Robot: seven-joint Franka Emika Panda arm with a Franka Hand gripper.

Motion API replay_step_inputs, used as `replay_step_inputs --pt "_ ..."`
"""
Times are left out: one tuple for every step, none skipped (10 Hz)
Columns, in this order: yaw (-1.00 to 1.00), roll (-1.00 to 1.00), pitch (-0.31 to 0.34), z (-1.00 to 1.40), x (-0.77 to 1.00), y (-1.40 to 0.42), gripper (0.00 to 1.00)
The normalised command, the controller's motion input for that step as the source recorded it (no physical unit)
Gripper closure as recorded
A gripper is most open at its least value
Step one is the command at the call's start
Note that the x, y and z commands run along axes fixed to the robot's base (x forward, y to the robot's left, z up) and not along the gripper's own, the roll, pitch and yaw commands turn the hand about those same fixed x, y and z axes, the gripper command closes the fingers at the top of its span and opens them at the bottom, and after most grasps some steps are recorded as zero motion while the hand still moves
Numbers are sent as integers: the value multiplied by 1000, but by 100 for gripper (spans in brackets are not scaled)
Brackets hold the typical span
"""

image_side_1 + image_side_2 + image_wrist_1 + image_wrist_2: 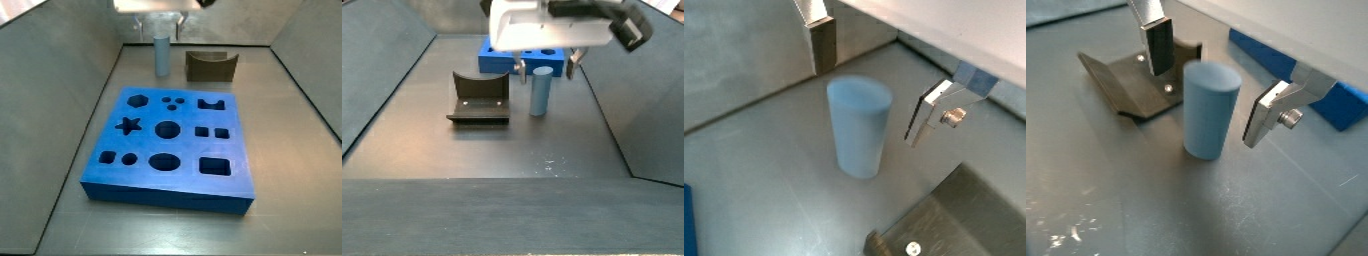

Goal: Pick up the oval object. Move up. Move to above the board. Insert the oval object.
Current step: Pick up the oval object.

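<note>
Peg: the oval object [1211, 110] stands upright on the grey tabletop [1146, 200], in the upper middle of a side view [162, 55], beyond the far edge of the board.
Gripper: the gripper [1207, 82] hangs over the peg top; in both wrist views one finger [822, 42] is on one side of the peg and one on the opposite side.
Jaws: released, with a clear gap between each plate and the peg; nothing is held.
Board: the board [171, 145] lies flat in the middle of a side view, its holes all empty as far as I can see.
Block: the olive-brown block [210, 66] sits just beside the peg, in the upper right of that side view, not touching it.
Done: judging from this, only the approach is made; the jaws are placed around the peg.
Left: closing on the peg, the lift, the move above the board, and the insertion into the oval hole.
</note>
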Motion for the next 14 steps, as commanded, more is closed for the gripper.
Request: replay_step_inputs --pt "40 71 0 -571 114 -466 0" --pt "0 0 0 -314 160 -237 0" --pt "9 0 0 0 0 43 0" --pt "66 0 0 -89 -3 149 0" --pt "20 0 0 -131 -6 86 0" --pt "46 -9 0 0 0 43 0" --pt "0 0 0 0 0 0 100" --pt "37 186 0 0 0 -243 100" --pt "63 291 0 0 0 -411 100" --pt "0 0 0 0 0 0 100" --pt "0 0 0 0 0 0 100" --pt "0 0 0 0 0 0 100" --pt "0 0 0 0 0 0 100" --pt "0 0 0 0 0 0 100"
